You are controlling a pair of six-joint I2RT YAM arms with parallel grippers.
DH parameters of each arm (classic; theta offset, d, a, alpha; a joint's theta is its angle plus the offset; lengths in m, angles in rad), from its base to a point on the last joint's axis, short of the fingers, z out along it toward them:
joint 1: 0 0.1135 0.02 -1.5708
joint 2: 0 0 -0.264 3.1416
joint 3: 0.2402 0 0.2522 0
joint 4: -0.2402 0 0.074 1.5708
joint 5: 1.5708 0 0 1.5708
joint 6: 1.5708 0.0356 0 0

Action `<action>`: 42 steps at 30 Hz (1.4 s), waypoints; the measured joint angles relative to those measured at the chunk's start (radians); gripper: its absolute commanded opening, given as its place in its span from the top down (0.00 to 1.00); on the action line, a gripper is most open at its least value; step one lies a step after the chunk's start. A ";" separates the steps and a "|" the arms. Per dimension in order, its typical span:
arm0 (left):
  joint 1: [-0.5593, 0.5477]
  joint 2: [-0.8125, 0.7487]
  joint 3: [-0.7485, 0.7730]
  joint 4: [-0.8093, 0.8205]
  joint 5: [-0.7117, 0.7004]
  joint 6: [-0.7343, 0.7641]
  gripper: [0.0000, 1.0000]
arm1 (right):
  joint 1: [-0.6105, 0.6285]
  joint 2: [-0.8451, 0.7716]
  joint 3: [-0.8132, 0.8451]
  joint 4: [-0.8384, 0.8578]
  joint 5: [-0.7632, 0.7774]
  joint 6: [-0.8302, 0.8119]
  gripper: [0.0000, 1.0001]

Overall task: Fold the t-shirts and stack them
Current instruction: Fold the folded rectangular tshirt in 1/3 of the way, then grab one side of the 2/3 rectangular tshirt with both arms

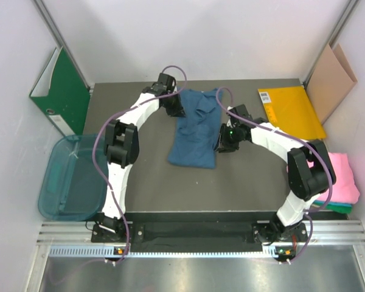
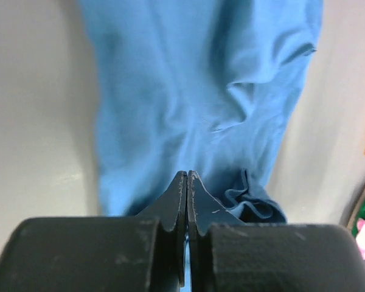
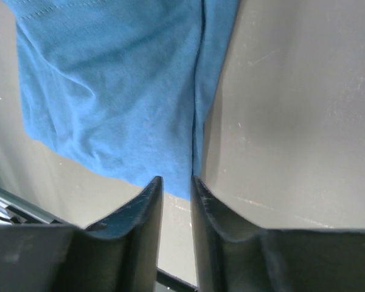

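While left fingers point(image 2: 176, 204) press together at blue t-shirt point(image 2: 188, 91) edge, right fingers point(image 3: 147, 207) slightly apart, gripping nothing.

shirt point(image 1: 193, 137) lies centred on table point(image 1: 243, 182)

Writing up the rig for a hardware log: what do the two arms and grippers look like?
The left arm and right arm have white links, black joints and looping purple cables. The left gripper and right gripper have black tapered fingers.
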 measured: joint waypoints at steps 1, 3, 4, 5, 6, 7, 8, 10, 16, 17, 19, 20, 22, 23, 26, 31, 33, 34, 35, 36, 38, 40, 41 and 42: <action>0.005 -0.003 -0.001 -0.007 -0.004 0.005 1.00 | 0.000 -0.005 -0.007 0.000 0.000 0.004 0.66; 0.024 -0.034 -0.040 -0.009 -0.020 0.021 0.56 | 0.000 -0.019 -0.026 -0.001 0.000 0.006 0.38; 0.035 -0.059 -0.069 -0.017 -0.026 0.033 0.02 | 0.000 -0.030 -0.035 -0.001 0.000 0.012 0.29; 0.048 -0.087 -0.105 -0.022 -0.034 0.050 0.01 | 0.000 -0.040 -0.047 0.000 -0.001 0.018 0.17; 0.061 -0.125 -0.148 -0.033 -0.045 0.061 0.01 | 0.000 -0.052 -0.060 0.002 -0.003 0.021 0.13; 0.071 -0.163 -0.186 -0.051 -0.055 0.065 0.01 | 0.000 -0.061 -0.069 0.004 -0.008 0.025 0.11; 0.083 -0.212 -0.245 -0.059 -0.068 0.072 0.01 | 0.000 -0.075 -0.086 0.010 -0.013 0.025 0.09; 0.105 -0.314 -0.356 -0.087 -0.082 0.085 0.01 | 0.000 -0.093 -0.111 0.014 -0.020 0.030 0.08; 0.105 -0.546 -0.701 -0.056 -0.039 0.065 0.05 | 0.003 -0.104 -0.177 0.056 -0.052 0.049 0.13; 0.103 -0.562 -0.758 -0.043 -0.022 0.054 0.09 | 0.007 -0.104 -0.191 0.070 -0.058 0.057 0.16; 0.098 -0.572 -0.852 -0.011 0.010 0.030 0.11 | 0.011 -0.103 -0.216 0.098 -0.070 0.077 0.19; 0.098 -0.572 -0.903 0.008 0.027 0.014 0.11 | 0.012 -0.103 -0.229 0.119 -0.078 0.094 0.21; 0.098 -0.571 -0.958 0.023 0.047 -0.004 0.11 | 0.015 -0.096 -0.256 0.167 -0.098 0.127 0.24; 0.098 -0.571 -0.975 0.032 0.059 -0.014 0.12 | 0.015 -0.089 -0.269 0.194 -0.109 0.147 0.27; 0.098 -0.570 -0.980 0.072 0.077 -0.029 0.17 | 0.016 -0.055 -0.290 0.269 -0.142 0.200 0.34; 0.095 -0.521 -0.952 0.139 0.111 -0.045 0.91 | 0.027 0.023 -0.274 0.339 -0.188 0.259 0.72; 0.090 -0.483 -0.934 0.158 0.128 -0.053 1.00 | 0.040 0.059 -0.252 0.342 -0.196 0.272 1.00; 0.087 -0.466 -0.927 0.165 0.136 -0.051 1.00 | 0.046 0.072 -0.245 0.344 -0.198 0.270 1.00; 0.081 -0.447 -0.919 0.170 0.141 -0.049 1.00 | 0.053 0.081 -0.238 0.343 -0.201 0.281 1.00; 0.076 -0.432 -0.908 0.168 0.153 -0.050 1.00 | 0.059 0.084 -0.234 0.341 -0.201 0.287 1.00; 0.070 -0.428 -0.903 0.167 0.157 -0.050 1.00 | 0.065 0.083 -0.232 0.335 -0.200 0.289 1.00; 0.066 -0.431 -0.906 0.167 0.157 -0.050 1.00 | 0.066 0.079 -0.232 0.314 -0.193 0.286 1.00; 0.065 -0.438 -0.914 0.167 0.156 -0.048 1.00 | 0.066 0.074 -0.233 0.304 -0.188 0.285 1.00; 0.064 -0.448 -0.927 0.167 0.157 -0.047 1.00 | 0.066 0.063 -0.235 0.288 -0.184 0.281 1.00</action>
